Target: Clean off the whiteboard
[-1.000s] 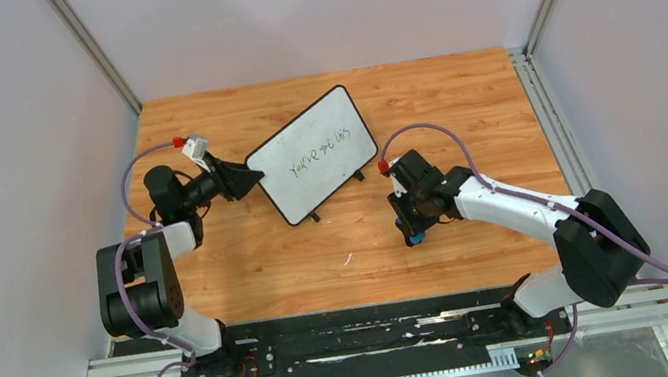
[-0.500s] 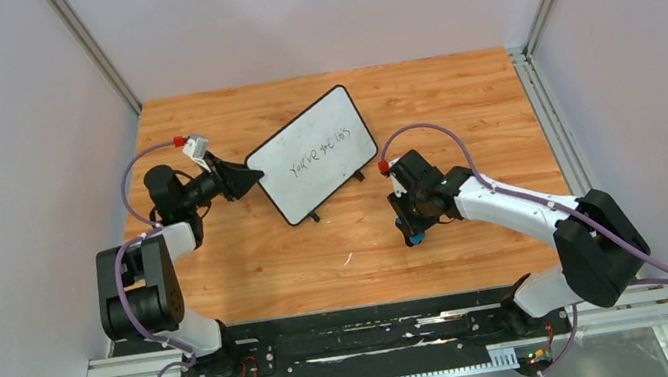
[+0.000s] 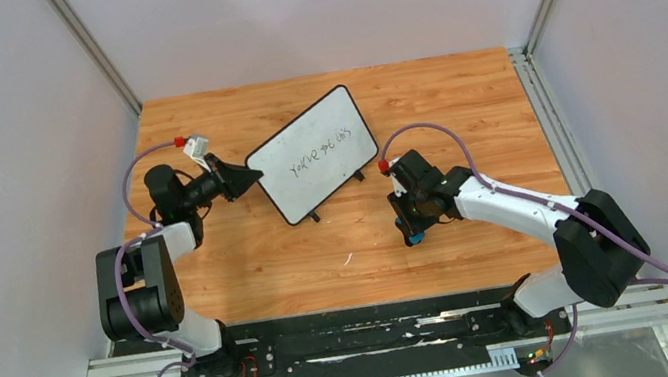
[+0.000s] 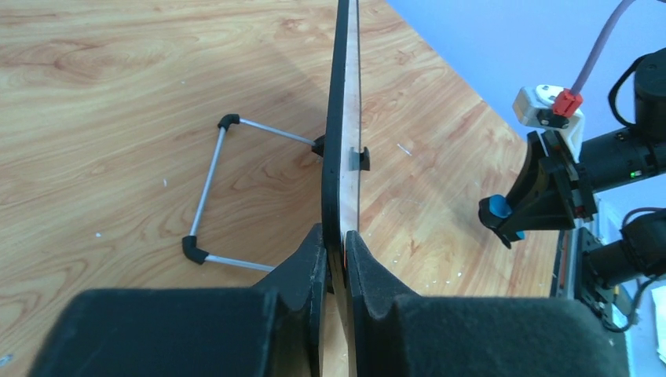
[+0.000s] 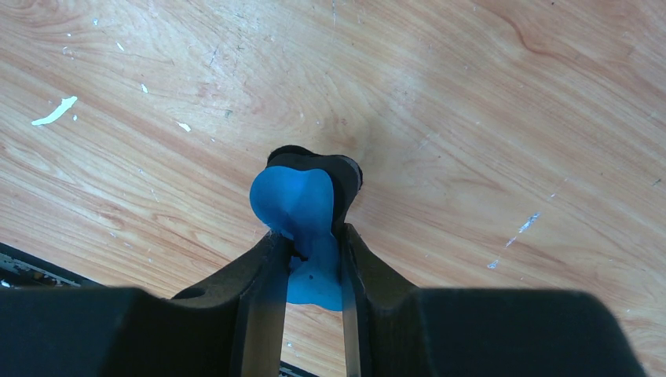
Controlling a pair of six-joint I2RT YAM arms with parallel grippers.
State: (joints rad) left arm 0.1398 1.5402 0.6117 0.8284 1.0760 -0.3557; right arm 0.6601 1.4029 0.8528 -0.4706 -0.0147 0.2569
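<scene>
The whiteboard (image 3: 314,154), white with a thin black frame, two small black feet and dark handwriting, stands tilted mid-table. My left gripper (image 3: 252,177) is shut on its left edge; the left wrist view shows the board edge-on (image 4: 342,118) between the fingertips (image 4: 302,263). My right gripper (image 3: 410,230) is to the right of the board and apart from it, shut on a blue eraser (image 5: 302,208) with a black felt face, held just above the wood. That eraser also shows in the left wrist view (image 4: 496,209).
The wooden table (image 3: 457,98) is walled by grey panels left, right and behind. A wire stand (image 4: 206,196) juts from the board's back. Small white scraps (image 5: 53,111) lie on the wood near the right gripper. A black rail (image 3: 363,331) runs along the near edge.
</scene>
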